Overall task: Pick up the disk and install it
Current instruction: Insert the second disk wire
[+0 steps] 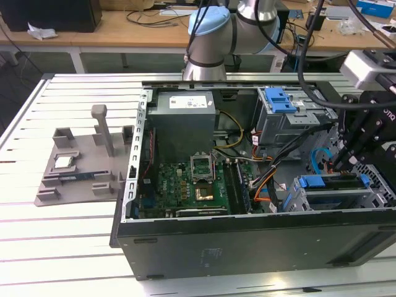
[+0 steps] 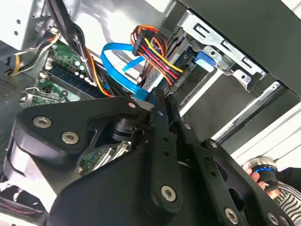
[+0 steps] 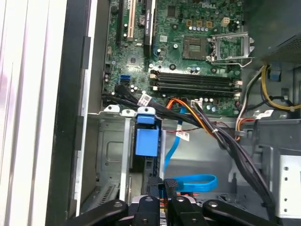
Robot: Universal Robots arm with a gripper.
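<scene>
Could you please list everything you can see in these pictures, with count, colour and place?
Computer case: one, black, open on the slatted table.
Table: one, white slatted metal, under the case.
Motherboard: one, green, on the case floor.
Power supply: one, grey box, at the back of the case.
Disk: one, dark, between blue carrier tabs, in the drive cage at the exterior view's right, below the gripper.
Blue bracket: one, atop the rear metal drive cage.
Blue ribbon cable: one, looped beside the cage.
Grey holder: one, on the table at the exterior view's left, with a small silver chip.
Wooden bench: one, behind the table.
Robot arm: one, silver and light blue, behind the case.
Gripper: one, black, above the disk.
</scene>
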